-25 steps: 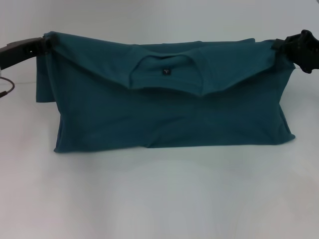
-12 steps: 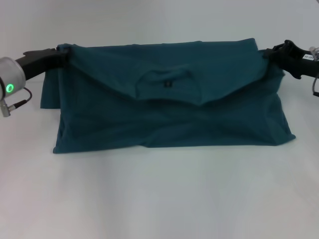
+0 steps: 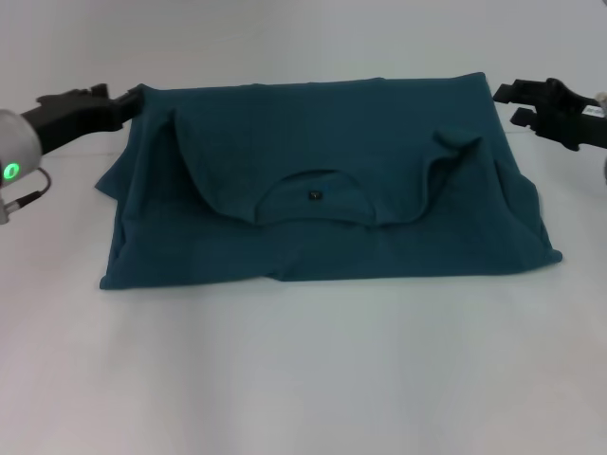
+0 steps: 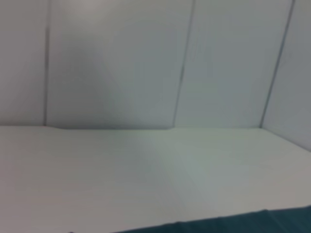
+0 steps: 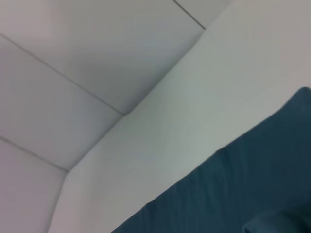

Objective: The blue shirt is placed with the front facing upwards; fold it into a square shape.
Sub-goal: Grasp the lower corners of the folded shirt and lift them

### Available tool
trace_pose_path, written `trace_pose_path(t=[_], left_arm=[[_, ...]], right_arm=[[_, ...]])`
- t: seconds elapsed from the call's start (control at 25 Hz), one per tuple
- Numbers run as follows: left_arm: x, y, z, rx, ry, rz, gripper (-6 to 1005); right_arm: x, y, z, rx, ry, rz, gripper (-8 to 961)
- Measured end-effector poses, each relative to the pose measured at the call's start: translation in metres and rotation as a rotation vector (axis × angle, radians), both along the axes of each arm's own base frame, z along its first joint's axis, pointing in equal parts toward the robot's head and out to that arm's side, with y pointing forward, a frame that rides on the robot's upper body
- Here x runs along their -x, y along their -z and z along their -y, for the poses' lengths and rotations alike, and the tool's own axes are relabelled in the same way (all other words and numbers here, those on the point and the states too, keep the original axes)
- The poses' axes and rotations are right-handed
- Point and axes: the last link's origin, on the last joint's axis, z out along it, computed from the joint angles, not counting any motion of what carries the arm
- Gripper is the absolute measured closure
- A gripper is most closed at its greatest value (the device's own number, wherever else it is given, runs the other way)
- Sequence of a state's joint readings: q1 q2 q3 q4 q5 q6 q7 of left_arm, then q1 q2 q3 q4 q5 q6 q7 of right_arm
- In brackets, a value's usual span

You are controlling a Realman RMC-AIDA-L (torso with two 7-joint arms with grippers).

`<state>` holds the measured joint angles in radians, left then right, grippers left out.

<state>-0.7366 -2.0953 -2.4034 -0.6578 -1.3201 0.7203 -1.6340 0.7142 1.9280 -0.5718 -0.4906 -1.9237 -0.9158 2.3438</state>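
The blue shirt (image 3: pixel 379 142) lies on the white table (image 3: pixel 303 370) as a wide folded band. Its upper part is turned down toward me, so the round collar with the small dark label (image 3: pixel 313 195) sits on top near the middle. My left gripper (image 3: pixel 128 102) is at the shirt's far left corner, open and well above the table. My right gripper (image 3: pixel 507 102) stands open just off the far right corner, apart from the cloth. A strip of the shirt (image 4: pixel 252 218) shows in the left wrist view. The shirt's edge (image 5: pixel 233 194) shows in the right wrist view.
White walls (image 4: pixel 146 63) rise behind the table. Bare table top spreads in front of the shirt and behind it (image 5: pixel 194 97). The left arm's grey wrist with a green light (image 3: pixel 11 171) hangs at the left edge.
Both grippers lowered the lifted top edge and let go of it. The folded flap dropped flat and the collar slid toward me. The right gripper drew slightly away from the corner.
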Motion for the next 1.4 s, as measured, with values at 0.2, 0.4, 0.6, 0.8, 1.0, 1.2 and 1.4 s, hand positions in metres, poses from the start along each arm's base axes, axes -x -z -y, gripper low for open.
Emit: trace_pose_path(t=[0.2, 0.4, 0.6, 0.8, 1.0, 1.2, 1.4], left_arm=[[0.012, -0.006, 0.022, 0.047, -0.003, 0.054, 523], [0.022, -0.004, 0.046, 0.150, -0.053, 0.051, 348], [0.030, 0.004, 0.065, 0.249, -0.161, 0.002, 353], [0.034, 0.010, 0.080, 0.330, -0.261, -0.016, 348], [0.039, 0.019, 0.084, 0.374, -0.330, -0.055, 348], [0.044, 0.024, 0.085, 0.382, -0.352, -0.060, 349], [0.049, 0.028, 0.080, 0.368, -0.365, -0.066, 349]], right_arm=[[-0.017, -0.028, 0.026, -0.005, -0.043, 0.022, 408], [-0.037, -0.051, 0.059, 0.039, -0.056, 0.023, 300], [-0.053, -0.060, 0.082, 0.084, -0.039, 0.015, 205], [-0.060, -0.058, 0.089, 0.090, -0.022, 0.015, 205], [-0.057, -0.054, 0.087, 0.103, -0.033, 0.019, 204], [-0.055, -0.052, 0.084, 0.113, -0.037, 0.033, 204], [-0.053, -0.049, 0.080, 0.128, -0.040, 0.052, 203]])
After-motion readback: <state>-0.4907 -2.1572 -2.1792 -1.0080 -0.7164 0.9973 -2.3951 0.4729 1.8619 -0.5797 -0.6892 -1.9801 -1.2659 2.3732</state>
